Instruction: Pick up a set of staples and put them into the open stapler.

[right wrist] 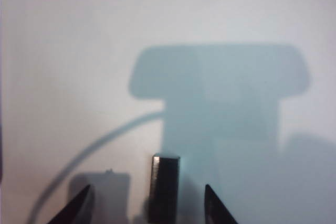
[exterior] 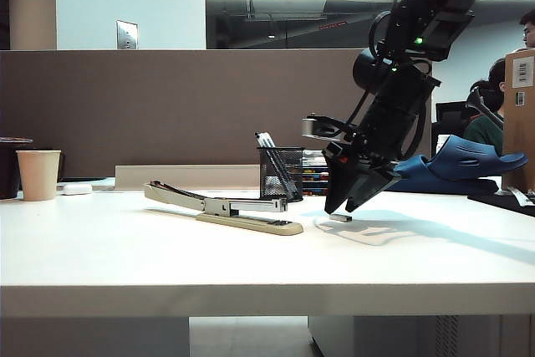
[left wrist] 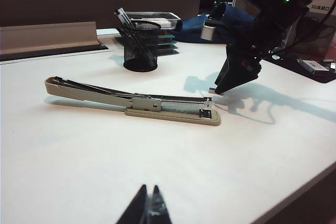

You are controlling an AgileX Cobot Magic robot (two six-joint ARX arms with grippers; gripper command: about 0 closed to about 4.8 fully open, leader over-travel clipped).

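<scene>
On the bench (exterior: 125,248), right gripper (exterior: 349,206) angled steeply down, jaws wide, straddling the staples (right wrist: 164,184) unclamped, right of the stapler (exterior: 221,206). Left gripper (left wrist: 148,208) raised, jaws together, empty.

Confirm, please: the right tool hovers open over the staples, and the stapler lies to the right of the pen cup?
Not quite. In the exterior view the stapler lies left of and in front of the pen cup. The rest holds: the right tool is open over the staples.
</scene>
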